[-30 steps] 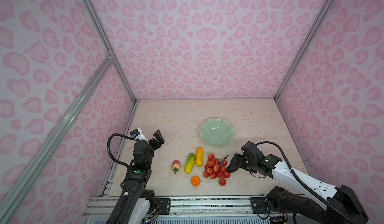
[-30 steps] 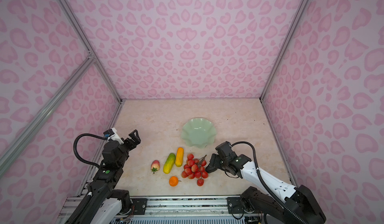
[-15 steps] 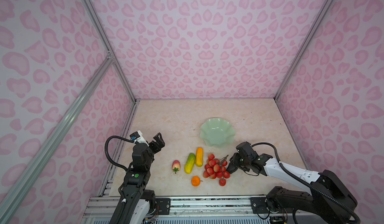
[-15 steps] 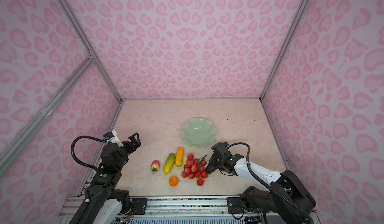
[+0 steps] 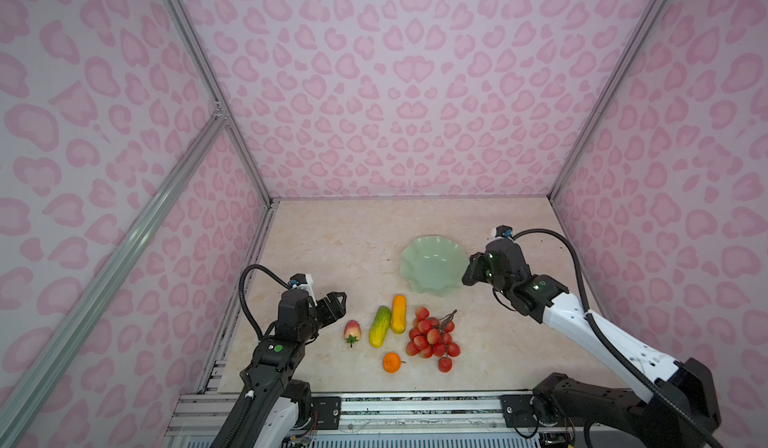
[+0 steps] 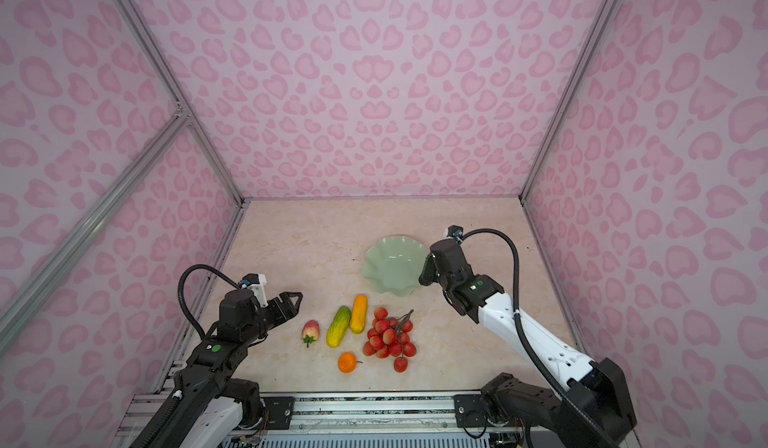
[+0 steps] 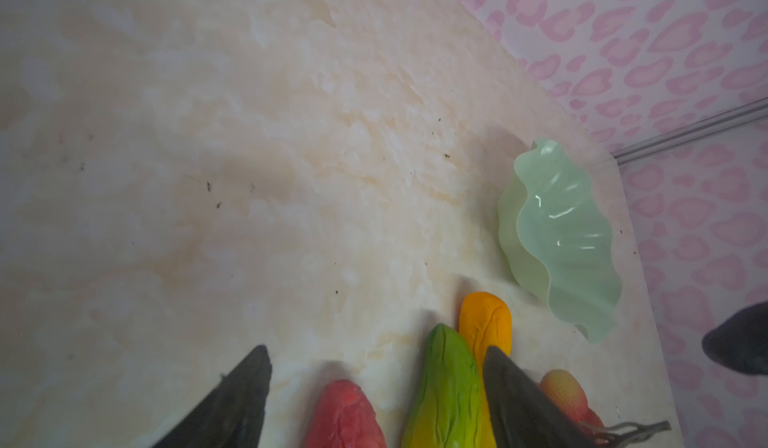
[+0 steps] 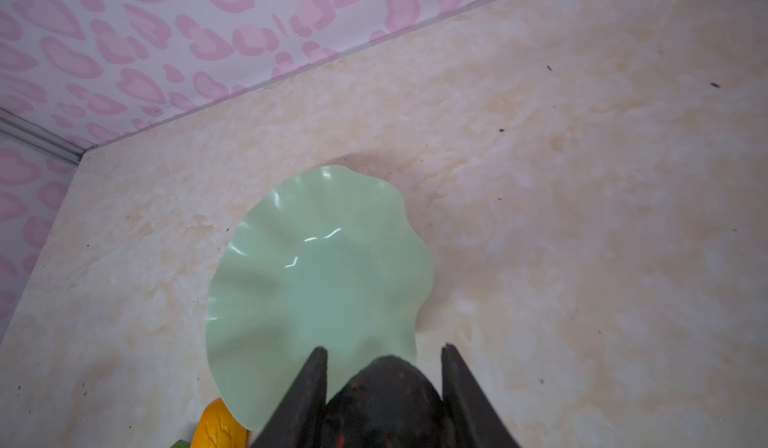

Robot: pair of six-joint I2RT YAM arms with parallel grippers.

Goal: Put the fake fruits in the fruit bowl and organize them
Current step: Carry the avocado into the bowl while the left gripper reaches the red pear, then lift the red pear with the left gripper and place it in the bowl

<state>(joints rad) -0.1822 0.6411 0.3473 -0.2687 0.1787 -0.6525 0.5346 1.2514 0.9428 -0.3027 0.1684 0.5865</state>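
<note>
Dark avocado (image 8: 386,396) tight between right fingers (image 8: 307,396), long axis along them, tip toward fruit bowl (image 8: 316,284); left fingers (image 7: 243,396) apart.

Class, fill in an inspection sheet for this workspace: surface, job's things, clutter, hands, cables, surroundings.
Surface: pale marbled tabletop, small dark specks.
Job's things: fruit bowl empty; strawberry, green-yellow fruit, orange-yellow fruit, round orange and red-ball bunch lie on the tabletop near it.
Clutter: nothing seen.
Hands: left hand open, near the strawberry; right hand shut on the dark avocado at the bowl's edge.
Cables: black cable over the left arm, another over the right, both clear of the fruit.
Surroundings: pink patterned walls, metal frame rails.
</note>
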